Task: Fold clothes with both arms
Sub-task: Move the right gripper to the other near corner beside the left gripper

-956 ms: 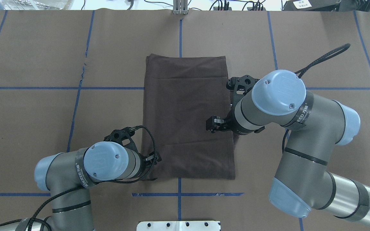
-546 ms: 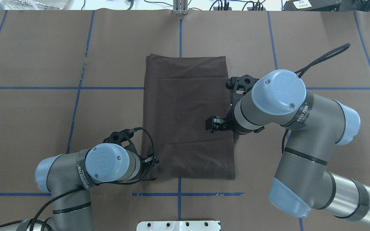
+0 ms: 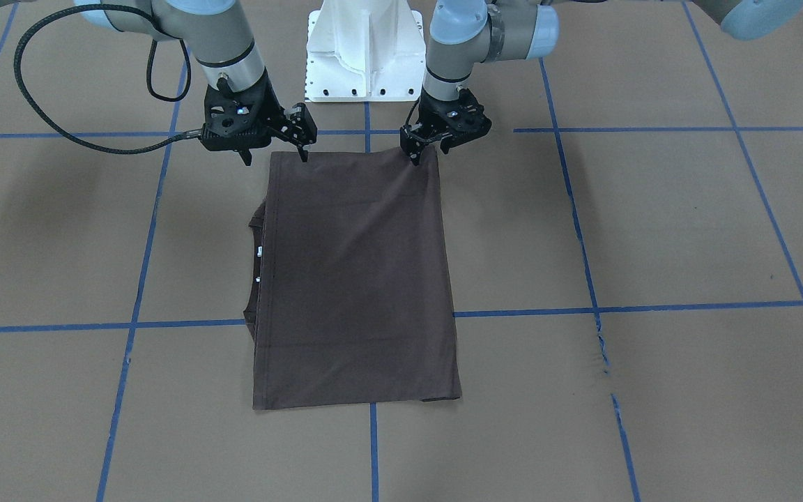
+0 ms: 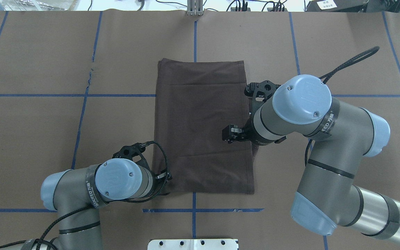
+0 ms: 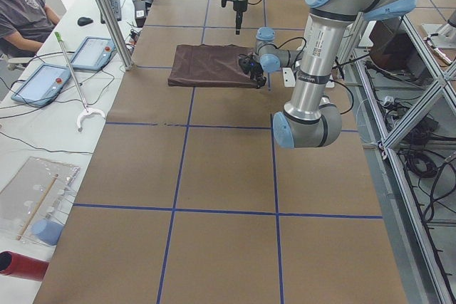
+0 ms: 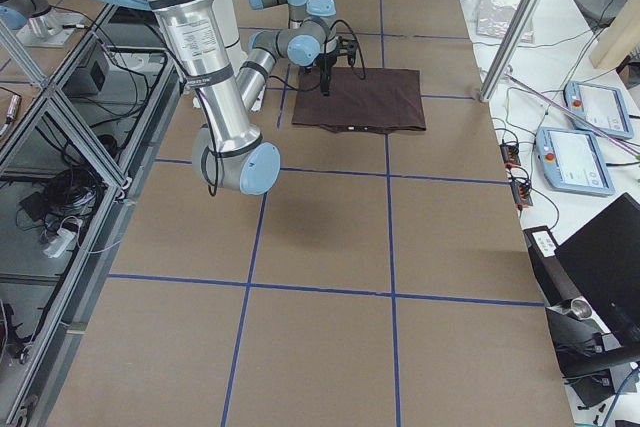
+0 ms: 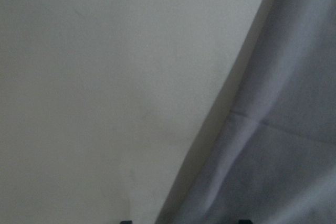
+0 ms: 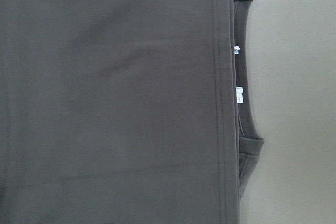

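Midway between the table's left and right edges, the T-shirt [image 4: 200, 125] lies flat, folded into a long rectangle, its collar [image 8: 247, 103] peeking out toward the right edge. Left claw [image 3: 428, 155] sits low at the shirt corner nearest the robot's edge, spread open astride the cloth border; right claw [image 3: 274, 159] hovers higher, also spread. Best to pinch all layers at both corners, then lift evenly together

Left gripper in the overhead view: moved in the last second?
Yes. The left gripper has slid down the view toward the near blue tape line, closer to the robot, beside the T-shirt at its near-left corner.
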